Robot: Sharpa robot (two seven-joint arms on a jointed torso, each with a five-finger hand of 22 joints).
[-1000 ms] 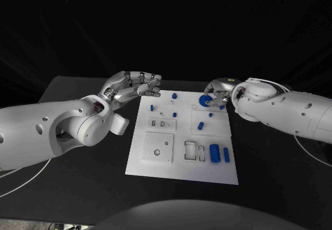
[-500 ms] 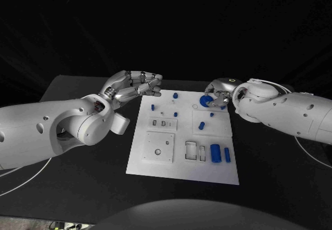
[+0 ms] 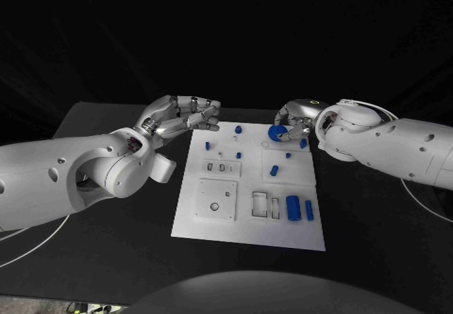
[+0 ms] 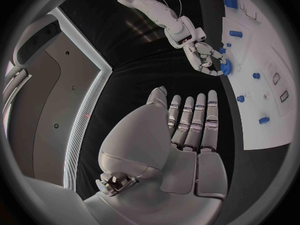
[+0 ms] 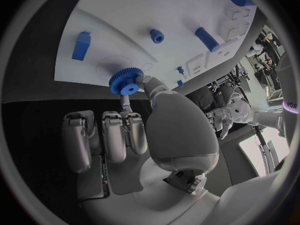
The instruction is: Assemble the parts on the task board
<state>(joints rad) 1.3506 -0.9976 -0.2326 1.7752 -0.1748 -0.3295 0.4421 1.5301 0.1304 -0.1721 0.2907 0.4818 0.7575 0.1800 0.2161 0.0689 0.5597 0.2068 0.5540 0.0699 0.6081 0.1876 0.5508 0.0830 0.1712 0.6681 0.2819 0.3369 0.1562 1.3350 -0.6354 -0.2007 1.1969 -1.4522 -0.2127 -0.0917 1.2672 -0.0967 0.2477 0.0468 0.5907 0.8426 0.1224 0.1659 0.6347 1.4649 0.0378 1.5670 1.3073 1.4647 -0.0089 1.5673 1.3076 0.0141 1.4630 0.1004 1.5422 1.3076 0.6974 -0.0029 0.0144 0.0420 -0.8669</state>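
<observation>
The white task board [image 3: 247, 226] lies mid-table with several small blue parts on it. A blue gear [image 3: 277, 133] is pinched between thumb and fingertip of my right hand [image 3: 294, 122], just over the board's far right corner. The right wrist view shows the gear [image 5: 127, 81] close to a round outline on the board [image 5: 125, 15]. My left hand [image 3: 182, 118] hovers beside the board's far left corner, fingers nearly straight and holding nothing. In the left wrist view, my left hand [image 4: 187, 135] faces the right hand [image 4: 205, 59] with the gear [image 4: 225, 67].
Two blue cylinders [image 3: 294, 209] lie at the board's near right, beside rectangular slots [image 3: 258, 205]. A blue peg [image 3: 273, 171] sits mid-board and another [image 3: 238, 130] at the far edge. Black table [image 3: 113, 261] surrounds the board.
My right hand has moved the gear slightly toward the far edge and a little left. The left hand has stayed put.
</observation>
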